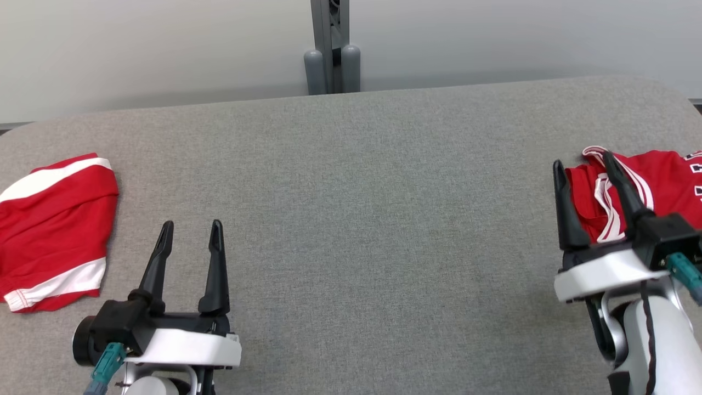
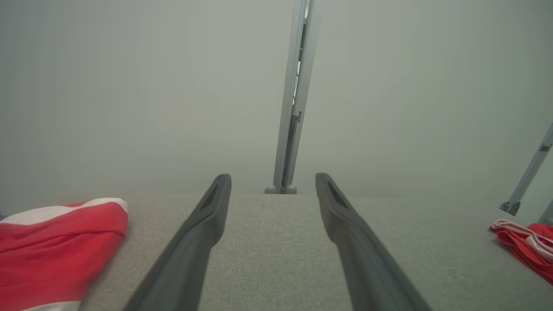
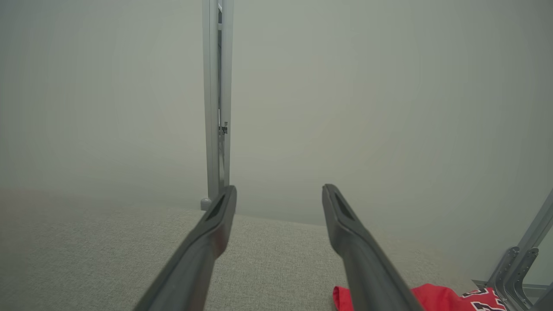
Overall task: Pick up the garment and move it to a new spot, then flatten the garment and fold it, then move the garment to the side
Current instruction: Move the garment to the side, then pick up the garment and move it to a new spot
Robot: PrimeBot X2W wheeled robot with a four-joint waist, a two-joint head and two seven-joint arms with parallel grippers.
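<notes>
My left gripper (image 1: 192,225) sits at the lower left of the head view, its two fingers spread wide with nothing between them but bare grey table (image 1: 351,219). My right gripper (image 1: 582,160), at the right edge, is spread just as wide and grips nothing.

A crumpled red jersey (image 1: 663,175) with white trim lies at the far right of the table. My right fingers cross its left edge in the head view, but they are above the cloth, not touching it. A folded red garment (image 1: 55,219) with white bands lies at the far left, well apart from my left fingers.

A grey post (image 1: 332,49) stands behind the table's far edge, top centre, against a pale wall.

The jersey runs off the right edge, its lettering cut short. In my right wrist view only a corner of it shows, at the bottom right, partly behind one finger.
</notes>
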